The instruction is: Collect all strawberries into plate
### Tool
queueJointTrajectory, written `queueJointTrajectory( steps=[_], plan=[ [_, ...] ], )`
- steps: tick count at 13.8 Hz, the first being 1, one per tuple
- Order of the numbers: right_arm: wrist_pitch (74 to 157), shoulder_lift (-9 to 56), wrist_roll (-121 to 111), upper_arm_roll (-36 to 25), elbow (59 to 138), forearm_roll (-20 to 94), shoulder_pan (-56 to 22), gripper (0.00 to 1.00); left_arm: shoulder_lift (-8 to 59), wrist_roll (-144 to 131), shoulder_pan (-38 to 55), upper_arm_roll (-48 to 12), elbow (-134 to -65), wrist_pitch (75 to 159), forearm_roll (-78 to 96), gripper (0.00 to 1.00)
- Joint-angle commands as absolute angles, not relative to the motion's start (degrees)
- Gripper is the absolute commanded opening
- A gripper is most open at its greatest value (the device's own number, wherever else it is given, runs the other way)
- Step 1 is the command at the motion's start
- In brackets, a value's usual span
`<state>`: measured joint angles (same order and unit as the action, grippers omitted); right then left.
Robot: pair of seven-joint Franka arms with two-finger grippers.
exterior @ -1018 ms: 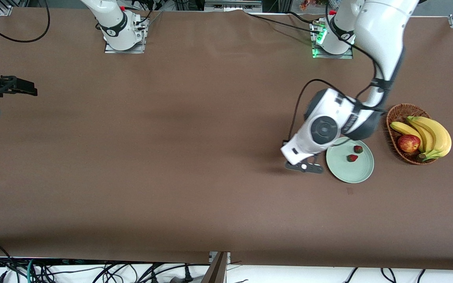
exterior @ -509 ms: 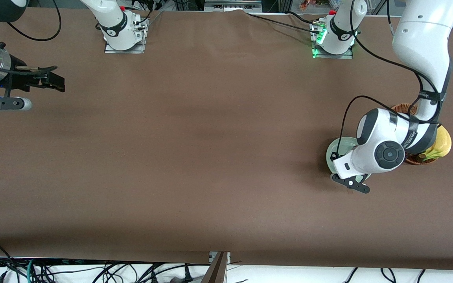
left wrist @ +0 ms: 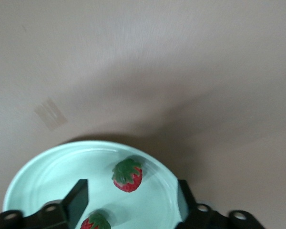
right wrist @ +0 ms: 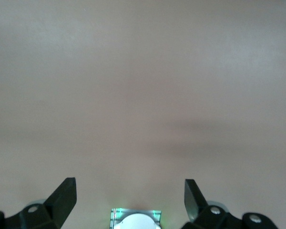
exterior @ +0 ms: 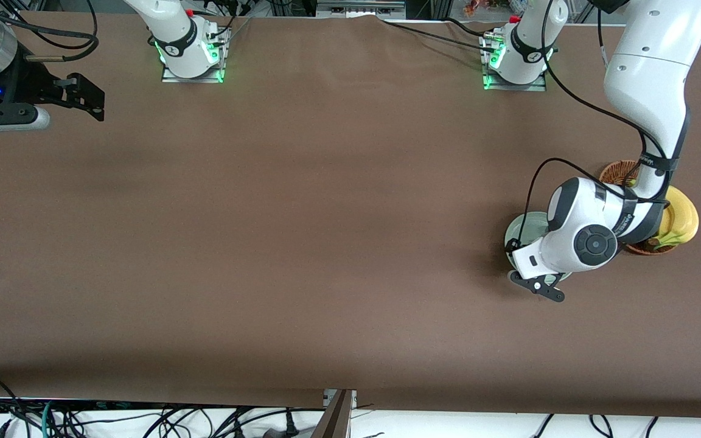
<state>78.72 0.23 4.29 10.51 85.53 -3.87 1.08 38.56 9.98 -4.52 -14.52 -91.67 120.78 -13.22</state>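
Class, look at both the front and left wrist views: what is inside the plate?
The left wrist view shows two strawberries in the plate, between the open left end effector's fingers. In the front view the arm covers most of the plate, so a third cannot be confirmed.

White arms, black cables, green-lit bases, black grippers

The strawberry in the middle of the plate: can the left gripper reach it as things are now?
Probably yes. The left gripper hangs open right over the plate, and the strawberry lies bare just ahead of its fingers. A second strawberry sits between them, which may get caught instead.
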Motion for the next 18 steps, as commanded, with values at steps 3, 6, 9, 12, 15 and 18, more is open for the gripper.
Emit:
queueJointTrajectory(
  steps=[3,6,9,12,15,18],
  plan=[
    [77.3,1.2,3.9,6.1,85.2,-3.2,1.5,1.00,25.7,10.2,-4.5,-18.7,-88.5,105.7,-13.4,1.00],
    [77.4,1.4,3.6,6.2,85.0,-3.2,1.4,1.00,21.6,10.1,-4.6,-19.9,-79.9,91.6,-12.9,1.00],
    [77.6,1.4,3.9,6.4,85.0,-3.1,1.3,1.00,13.9,7.3,-2.6,-12.7,-80.0,89.6,-3.7,1.00],
    [77.9,1.4,4.2,6.4,85.0,-1.1,1.3,1.00,4.7,1.9,-0.3,-6.9,-90.1,89.8,1.0,1.00],
    [77.8,1.4,4.1,6.6,85.0,-0.5,1.2,1.00,-1.2,-1.2,0.4,-5.4,-97.0,89.8,-0.3,1.00],
    [77.6,1.4,4.0,6.6,85.0,-0.4,1.2,1.00,-1.1,-1.4,0.6,-4.9,-96.9,90.2,-1.1,1.00]
  ],
)
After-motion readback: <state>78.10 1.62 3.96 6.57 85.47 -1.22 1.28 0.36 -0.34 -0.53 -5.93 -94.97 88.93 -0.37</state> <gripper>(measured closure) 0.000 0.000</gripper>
